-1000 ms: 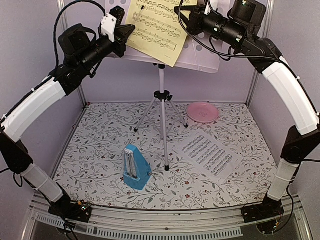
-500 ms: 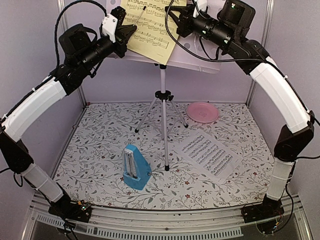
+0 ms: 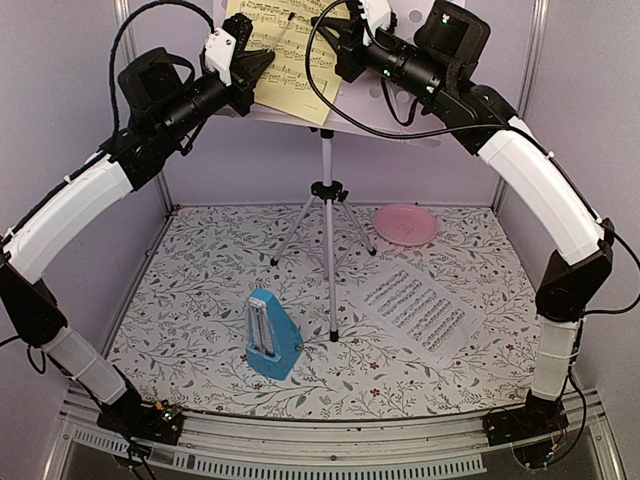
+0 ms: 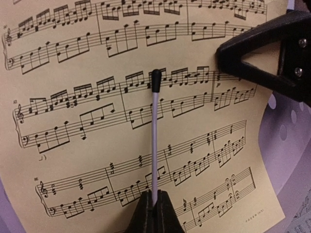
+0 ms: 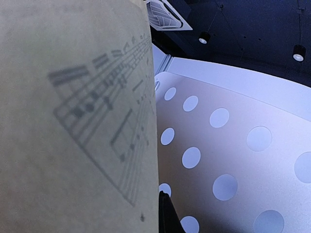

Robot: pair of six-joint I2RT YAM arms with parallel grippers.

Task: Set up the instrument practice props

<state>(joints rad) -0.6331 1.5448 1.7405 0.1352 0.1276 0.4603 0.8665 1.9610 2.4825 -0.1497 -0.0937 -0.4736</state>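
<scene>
The yellow sheet of music (image 3: 288,62) lies against the pale perforated music stand (image 3: 400,112), which stands on silver tripod legs (image 3: 326,215). My right gripper (image 3: 340,52) is shut on the sheet's right edge (image 5: 97,121), and its dark fingers (image 4: 257,53) show in the left wrist view. My left gripper (image 3: 257,68) is shut on a thin pale rod with a black tip (image 4: 154,131) that lies across the sheet's face (image 4: 97,145). The white sheet (image 3: 418,308) lies flat on the table at the right. Front left of the tripod stands the blue metronome (image 3: 270,335).
A pink round plate (image 3: 405,224) sits at the back right of the floral table cover (image 3: 200,280). Purple walls close in the back and both sides. The tripod's legs spread over the table's middle.
My right gripper has moved left with the yellow sheet, sliding it leftward across the stand. The left arm and its rod have stayed put.
</scene>
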